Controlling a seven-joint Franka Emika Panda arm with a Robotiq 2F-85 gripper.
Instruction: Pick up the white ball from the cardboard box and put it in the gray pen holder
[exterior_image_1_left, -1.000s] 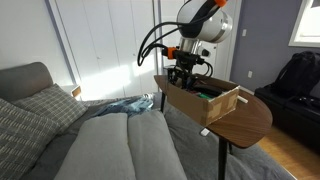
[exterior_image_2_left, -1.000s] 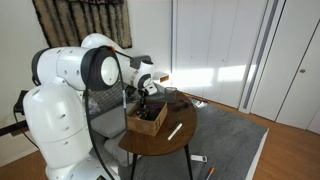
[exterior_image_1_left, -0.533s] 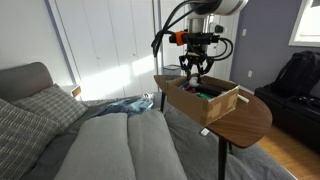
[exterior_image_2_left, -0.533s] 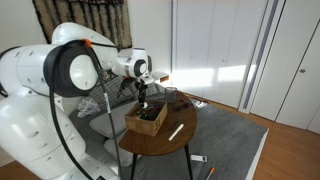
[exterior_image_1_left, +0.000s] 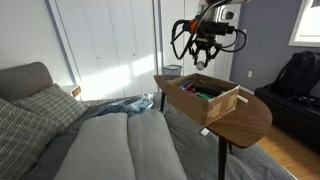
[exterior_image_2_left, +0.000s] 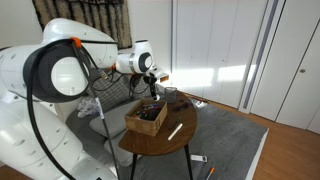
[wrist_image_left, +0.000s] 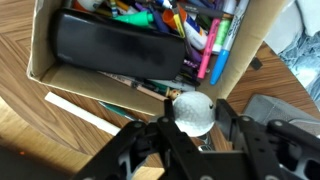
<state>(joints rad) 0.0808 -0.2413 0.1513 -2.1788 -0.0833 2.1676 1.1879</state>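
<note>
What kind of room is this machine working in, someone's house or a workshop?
Most likely a living room in a home. A grey couch with cushions fills the foreground, tall white doors line the wall, and a small round wooden table holds a cardboard box of pens.

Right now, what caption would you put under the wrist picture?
The fingers hold the ball above a box full of pens.

The white ball (wrist_image_left: 192, 108), round and glossy, sits pinched in the end effector (wrist_image_left: 192, 114) at the wrist view's lower centre. The open cardboard box (exterior_image_1_left: 187, 104) lies on the tabletop. The gray pen holder (exterior_image_1_left: 172, 72) stands upright just behind it.
</note>
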